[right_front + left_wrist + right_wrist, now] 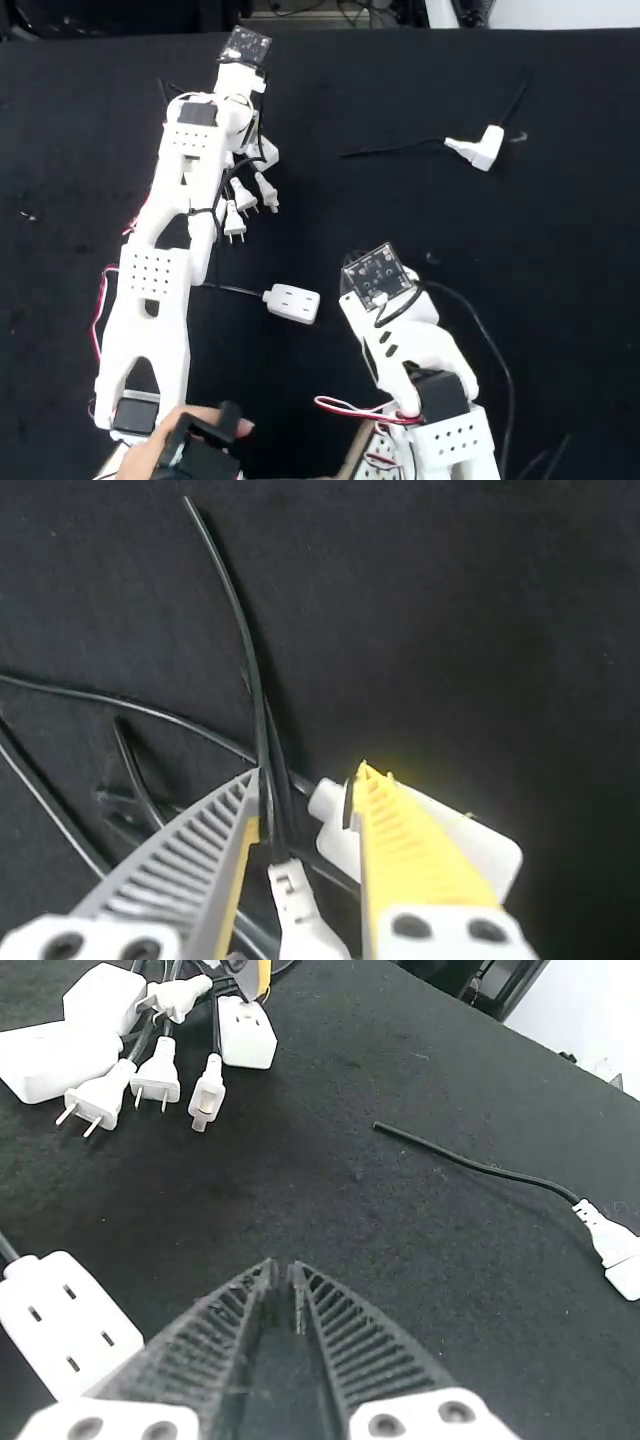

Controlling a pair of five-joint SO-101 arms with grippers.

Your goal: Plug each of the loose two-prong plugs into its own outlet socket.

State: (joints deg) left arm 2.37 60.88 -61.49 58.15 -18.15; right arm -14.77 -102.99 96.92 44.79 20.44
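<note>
Left claw (308,775), narrowly parted, straddles a white moulded plug (292,895) on its black cord (258,710), apparently unclamped; centre the grip on the plug body before closing. Right claw (283,1272), closed and empty, hangs near the white rectangular outlet block (55,1325).

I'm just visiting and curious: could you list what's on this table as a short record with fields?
Surface: black cloth table
Outlet strip: white, visible sockets empty
Left pincer: open, astride black cords
Right pincer: shut, empty, near the Outlet strip
Loose plugs: clustered together, unplugged
Far plug: lying alone, apart
</note>
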